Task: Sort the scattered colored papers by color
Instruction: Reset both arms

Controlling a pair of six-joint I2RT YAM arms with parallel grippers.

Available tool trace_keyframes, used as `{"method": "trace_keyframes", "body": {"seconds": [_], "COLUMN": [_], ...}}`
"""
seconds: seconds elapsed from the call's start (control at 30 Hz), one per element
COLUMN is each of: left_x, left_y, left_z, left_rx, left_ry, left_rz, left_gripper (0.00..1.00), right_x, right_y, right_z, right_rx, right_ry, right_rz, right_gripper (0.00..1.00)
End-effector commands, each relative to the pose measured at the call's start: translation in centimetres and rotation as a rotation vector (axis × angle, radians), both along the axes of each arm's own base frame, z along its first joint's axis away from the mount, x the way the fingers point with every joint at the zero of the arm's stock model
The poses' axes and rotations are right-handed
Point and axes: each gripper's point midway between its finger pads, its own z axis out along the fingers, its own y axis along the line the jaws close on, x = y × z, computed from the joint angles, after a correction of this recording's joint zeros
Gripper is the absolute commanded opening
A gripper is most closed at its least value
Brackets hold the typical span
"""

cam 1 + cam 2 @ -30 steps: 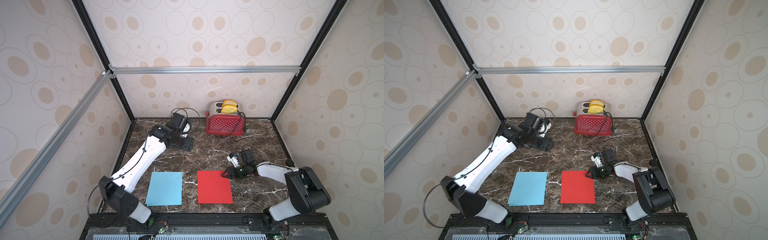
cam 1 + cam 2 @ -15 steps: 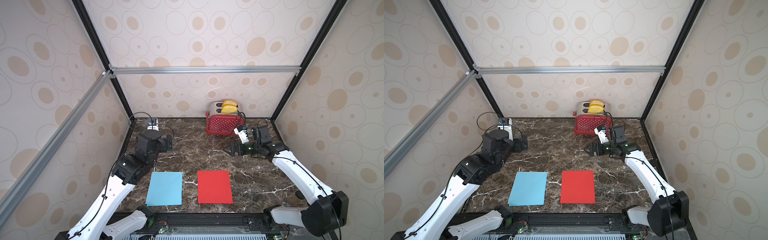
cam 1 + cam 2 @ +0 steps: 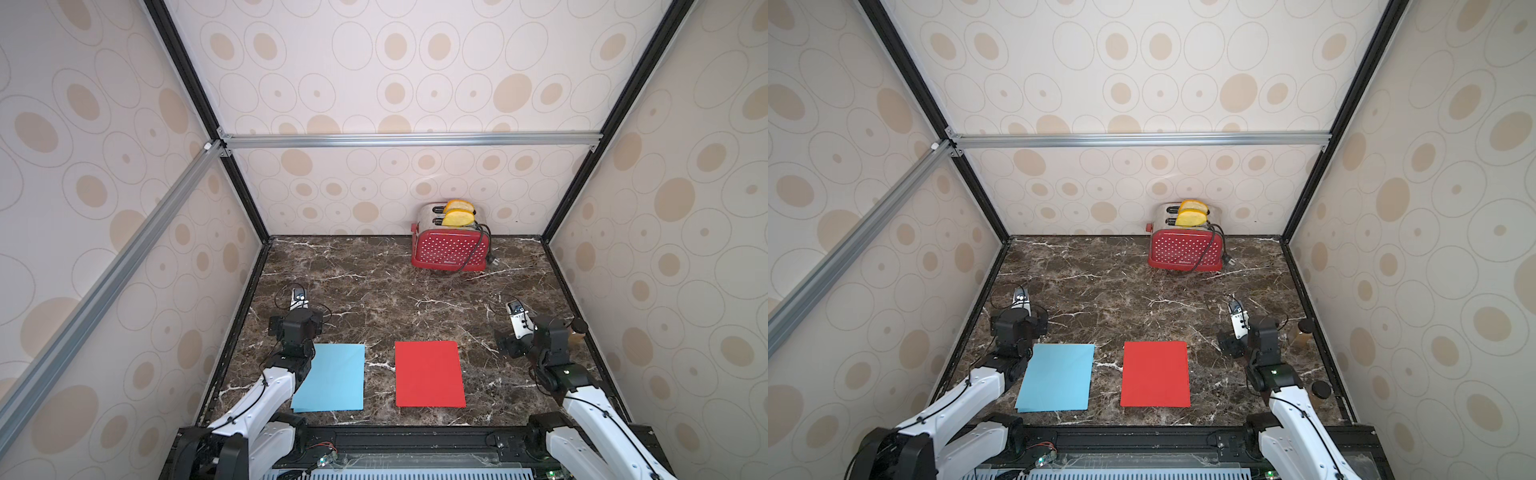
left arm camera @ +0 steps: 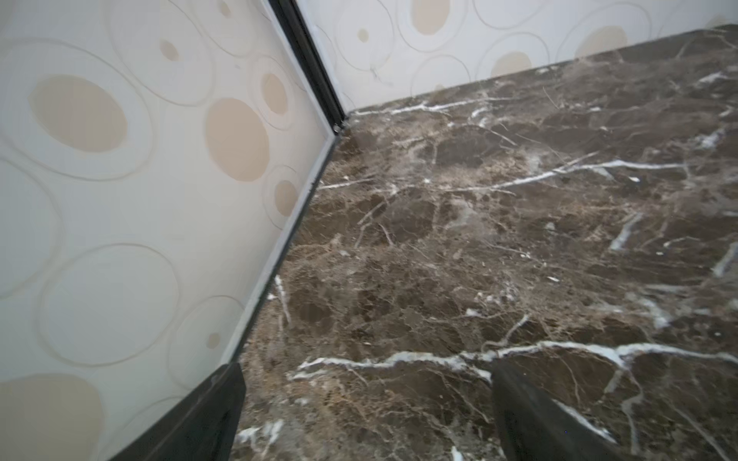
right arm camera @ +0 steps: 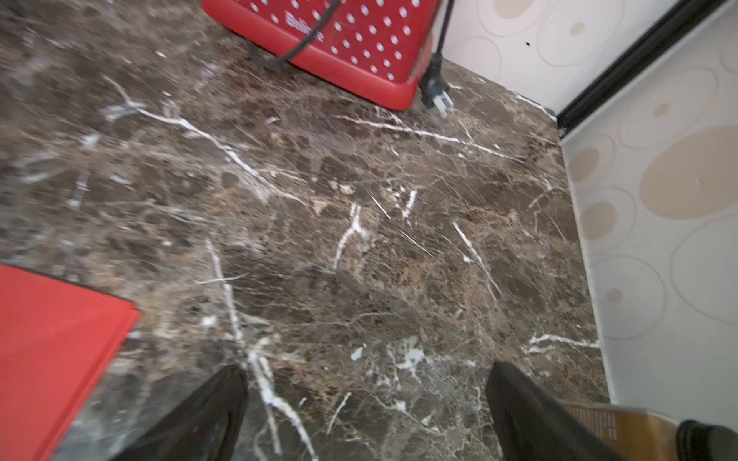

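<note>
Blue papers (image 3: 330, 378) and red papers (image 3: 429, 374) — separate flat piles, side by side near the marble tabletop's (image 3: 374, 299) front edge. Left gripper (image 4: 367, 415) and right gripper (image 5: 367, 411) — jaws apart, empty.

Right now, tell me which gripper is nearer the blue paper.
Left. The left gripper is open beside the blue paper's far left corner. The right gripper, also open, is across the table, beyond the red paper.

Oval-patterned walls (image 3: 374, 83), brown marble floor (image 3: 374, 291)
</note>
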Motion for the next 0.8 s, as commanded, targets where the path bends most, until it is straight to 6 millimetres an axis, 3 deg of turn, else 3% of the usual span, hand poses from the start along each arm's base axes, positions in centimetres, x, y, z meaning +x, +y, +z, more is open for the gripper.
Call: {"method": "trace_keyframes", "body": {"seconds": [0.0,0.13,0.27,0.43,0.53,0.63,0.7,0.77], "left_x": [3.5,5.3,5.4,6.2,6.3,6.4,6.3,6.3], "left_y": [-0.5,-0.2,-0.3,-0.6,-0.7,1.1,1.5,1.4], "left_z": [3.5,1.4,-1.0,-2.6,-2.7,-2.7,-2.7,-2.7], "left_rx": [-0.138,-0.084,-0.083,-0.107,-0.105,-0.104,-0.101,-0.102], "left_ry": [-0.24,-0.15,-0.16,-0.159,-0.138,-0.125,-0.14,-0.133], "left_rz": [-0.052,-0.057,-0.061,-0.102,-0.112,0.006,0.029,0.028], "left_gripper": [0.99,0.99,0.99,0.99,0.99,0.99,0.99,0.99], "right_x": [3.2,4.2,5.8,8.8,10.3,10.9,11.9,11.6], "right_y": [-2.7,-0.2,-0.6,0.6,-0.9,-2.5,-3.4,-3.4], "right_z": [2.3,1.6,1.0,0.2,-1.8,-3.0,-2.7,-3.0], "right_rx": [0.075,0.057,0.095,0.08,0.088,0.09,0.09,0.088], "right_ry": [-0.233,-0.274,-0.296,-0.288,-0.3,-0.179,-0.206,-0.163], "right_rz": [-0.161,0.015,-0.01,0.061,-0.022,-0.122,-0.168,-0.172], "right_gripper": [1.0,1.0,1.0,1.0,0.99,1.0,1.0,0.99]}}
